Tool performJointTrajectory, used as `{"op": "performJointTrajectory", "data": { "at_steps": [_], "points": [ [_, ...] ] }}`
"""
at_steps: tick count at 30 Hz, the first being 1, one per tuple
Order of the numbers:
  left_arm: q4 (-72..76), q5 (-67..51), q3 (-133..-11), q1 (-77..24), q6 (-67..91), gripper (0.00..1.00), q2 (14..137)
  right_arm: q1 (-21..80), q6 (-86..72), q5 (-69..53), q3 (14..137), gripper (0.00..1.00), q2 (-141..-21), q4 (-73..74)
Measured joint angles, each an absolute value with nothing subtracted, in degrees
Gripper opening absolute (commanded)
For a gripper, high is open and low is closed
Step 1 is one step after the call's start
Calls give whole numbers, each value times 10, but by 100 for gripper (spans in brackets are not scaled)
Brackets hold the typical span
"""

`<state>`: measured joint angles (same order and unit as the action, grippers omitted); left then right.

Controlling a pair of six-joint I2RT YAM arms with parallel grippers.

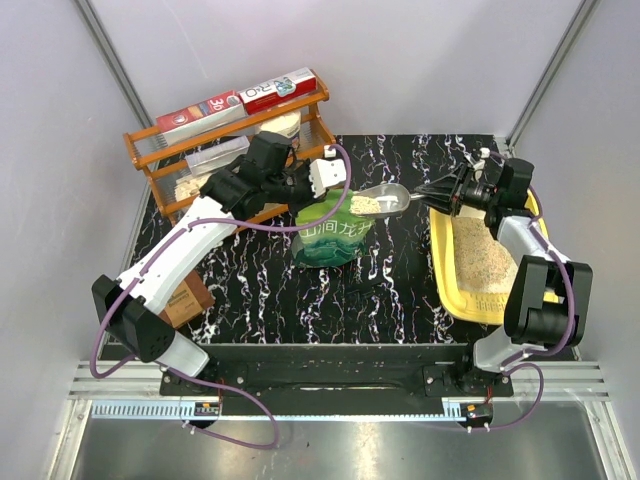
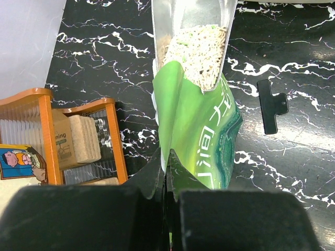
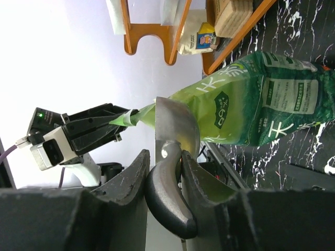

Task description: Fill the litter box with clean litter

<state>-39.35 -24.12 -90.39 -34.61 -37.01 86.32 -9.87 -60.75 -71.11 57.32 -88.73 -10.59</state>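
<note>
Left claw (image 2: 166, 183): clamped shut on the top edge of the green pouch (image 1: 332, 232), pinching one lip of the opening. The pouch stands at the centre of the tabletop (image 1: 250, 290), white characters facing the arm bases.

Right claw (image 3: 166, 178): closed around the handle of the grey metal scoop (image 1: 385, 200). The handle sits between both fingers, bowl pointing to 9 o'clock toward the pouch.

The scoop bowl is at the pouch mouth, at 1–2 o'clock of the pouch in the top view. It carries a heap of clean litter (image 2: 201, 49), pale beige granules with a few green flecks. Can't tell whether the bowl touches the pouch lip.

Litter box (image 1: 437, 255): yellow tray at 3 o'clock on the tabletop, flat, under the right arm. A layer of the same litter covers its floor; the near-left rim is bare.

Orange wire rack (image 1: 160, 170) is at 10–11 o'clock with boxes on top. A black clip (image 2: 272, 104) lies flat on the tabletop at 5 o'clock of the pouch, apart from it.
</note>
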Motion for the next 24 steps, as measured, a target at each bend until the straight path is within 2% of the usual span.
{"op": "performJointTrajectory", "data": {
  "at_steps": [13, 18, 24],
  "points": [
    [-393, -236, -904, -346, -371, 0, 863, -111, -739, -729, 505, 0, -892, -307],
    [-393, -234, -904, -346, -371, 0, 863, -113, -840, -734, 483, 0, -911, -453],
    [-393, -233, -904, -346, -373, 0, 863, -116, -909, -736, 477, 0, -929, -538]
  ]
}}
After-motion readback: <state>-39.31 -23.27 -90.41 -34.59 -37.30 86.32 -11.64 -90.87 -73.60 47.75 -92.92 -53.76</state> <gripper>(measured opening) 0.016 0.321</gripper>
